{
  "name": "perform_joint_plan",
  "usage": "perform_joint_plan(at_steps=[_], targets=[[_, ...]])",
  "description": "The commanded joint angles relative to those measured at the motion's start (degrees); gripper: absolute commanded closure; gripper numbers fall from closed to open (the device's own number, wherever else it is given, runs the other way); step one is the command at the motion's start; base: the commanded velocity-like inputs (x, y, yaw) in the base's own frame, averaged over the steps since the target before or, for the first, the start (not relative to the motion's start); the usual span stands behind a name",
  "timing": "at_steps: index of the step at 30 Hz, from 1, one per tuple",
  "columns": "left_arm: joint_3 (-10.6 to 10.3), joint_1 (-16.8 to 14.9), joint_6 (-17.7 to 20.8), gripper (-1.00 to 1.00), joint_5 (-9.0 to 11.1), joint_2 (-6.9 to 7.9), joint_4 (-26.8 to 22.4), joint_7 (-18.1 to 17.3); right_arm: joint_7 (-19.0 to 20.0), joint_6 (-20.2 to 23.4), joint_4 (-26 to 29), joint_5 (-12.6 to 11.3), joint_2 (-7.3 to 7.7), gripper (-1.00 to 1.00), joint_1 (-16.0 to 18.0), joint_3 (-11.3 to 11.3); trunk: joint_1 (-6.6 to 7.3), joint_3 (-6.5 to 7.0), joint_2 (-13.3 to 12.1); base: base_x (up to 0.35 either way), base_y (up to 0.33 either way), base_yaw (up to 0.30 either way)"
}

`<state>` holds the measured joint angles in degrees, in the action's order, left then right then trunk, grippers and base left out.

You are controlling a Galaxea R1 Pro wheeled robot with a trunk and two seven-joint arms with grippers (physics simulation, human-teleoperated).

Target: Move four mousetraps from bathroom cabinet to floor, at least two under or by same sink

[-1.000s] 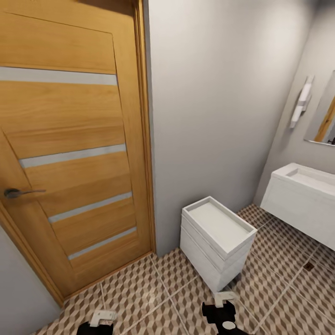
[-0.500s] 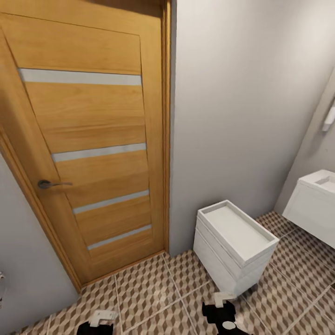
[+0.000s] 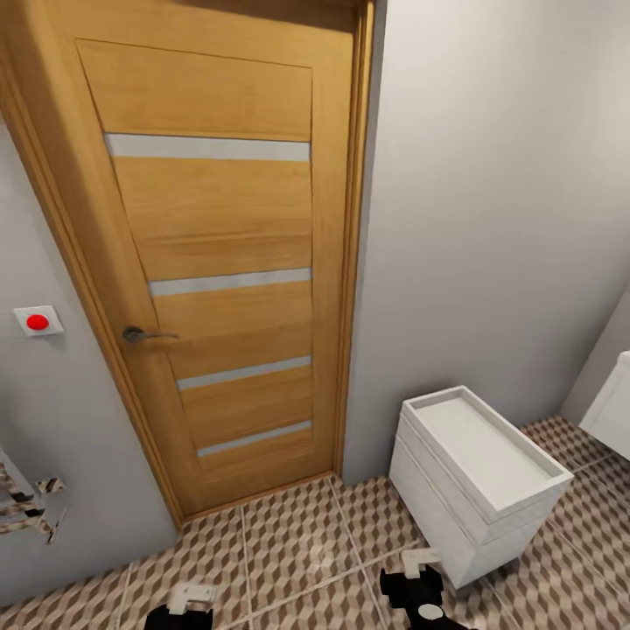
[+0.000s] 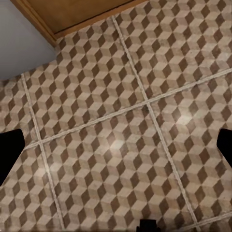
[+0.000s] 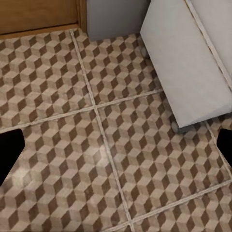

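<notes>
Both claws, the left gripper (image 4: 116, 145) and right gripper (image 5: 116, 145), hang wide and empty low in frame, risking clipping the white drawer unit (image 3: 477, 477) at lower right if the base swings.

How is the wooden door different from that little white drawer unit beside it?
The door is tall, orange-brown wood with pale horizontal stripes; the drawer unit is low, boxy and plain white. The door stands shut in its frame in the wall, while the unit sits on the patterned floor. The door has a dark lever handle; the unit shows no handle from here. Both stand along the same grey wall.
</notes>
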<state>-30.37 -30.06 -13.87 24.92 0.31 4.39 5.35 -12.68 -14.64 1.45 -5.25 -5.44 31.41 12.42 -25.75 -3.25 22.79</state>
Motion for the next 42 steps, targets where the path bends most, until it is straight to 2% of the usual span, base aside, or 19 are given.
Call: perform_joint_plan(at_steps=[1, 42], targets=[[-0.48, -0.09, -0.28, -1.00, 0.39, -0.05, 0.19, 0.01, -0.16, -0.21, -0.05, -0.55, -0.01, -1.00, 0.05, 0.50, -0.04, -0.13, 0.13, 0.000, 0.000, 0.254], [-0.48, -0.09, -0.28, -1.00, 0.39, -0.05, 0.19, -0.01, -0.16, -0.21, -0.05, -0.55, -0.01, -1.00, 0.05, 0.50, -0.04, -0.13, 0.13, 0.000, 0.000, 0.255]])
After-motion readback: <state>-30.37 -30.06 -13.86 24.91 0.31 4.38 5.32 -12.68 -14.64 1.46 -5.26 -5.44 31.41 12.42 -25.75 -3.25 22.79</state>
